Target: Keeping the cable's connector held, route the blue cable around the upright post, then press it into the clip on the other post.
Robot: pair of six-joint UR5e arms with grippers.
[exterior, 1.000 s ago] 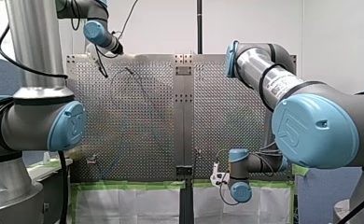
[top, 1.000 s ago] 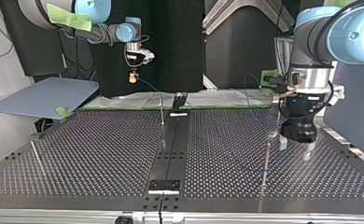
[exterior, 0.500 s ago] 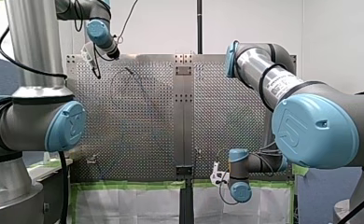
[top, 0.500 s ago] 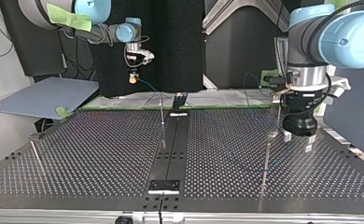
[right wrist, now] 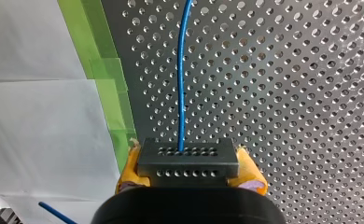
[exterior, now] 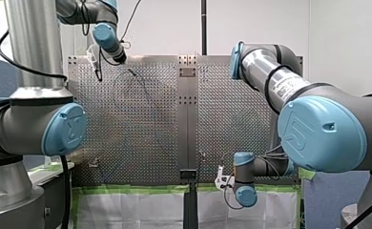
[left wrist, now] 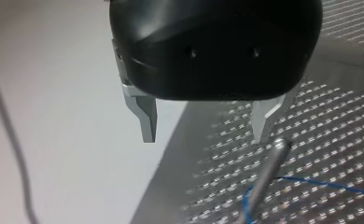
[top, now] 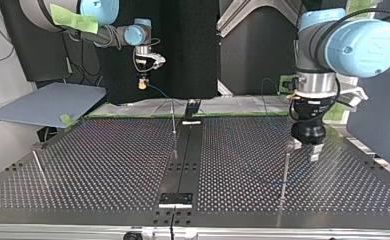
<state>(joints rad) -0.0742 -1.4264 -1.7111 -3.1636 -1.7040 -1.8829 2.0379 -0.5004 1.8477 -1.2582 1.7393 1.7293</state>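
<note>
The robot's right gripper (right wrist: 188,169) pinches a dark grey rectangular connector (right wrist: 188,160) between its yellow pads (right wrist: 129,171). The connector's face shows two rows of small holes. A thin blue cable (right wrist: 182,70) leaves the connector's middle and runs straight ahead over the upright perforated metal board (right wrist: 287,93). Beside the cable, a strip of green tape (right wrist: 106,84) lines the board's edge, with a white sheet (right wrist: 35,121) beyond it. In the top view this gripper hangs above the board's far edge, left of the middle and clear of the surface. The cable slants down from it toward the right.

The left gripper (left wrist: 203,139), black with bare metal fingers (left wrist: 145,116), is spread wide and empty. In the top view it hangs over the right half of the board, just beside the top of an upright metal post (top: 284,172). In the left wrist view the post's rounded tip shows just past one fingertip, outside the gap. The blue cable comes across the board to the post and curls away on its other side.

A thinner post (top: 173,117) stands far back beside the dark centre rail (top: 183,160); whether it carries a clip cannot be made out. A short post (top: 38,164) leans at the near left.

A white label (exterior: 289,87) wraps the right arm's forearm in the front view, but its print is too small to read. The blue joint caps (exterior: 322,133) bear an embossed emblem whose letters are not legible.
</note>
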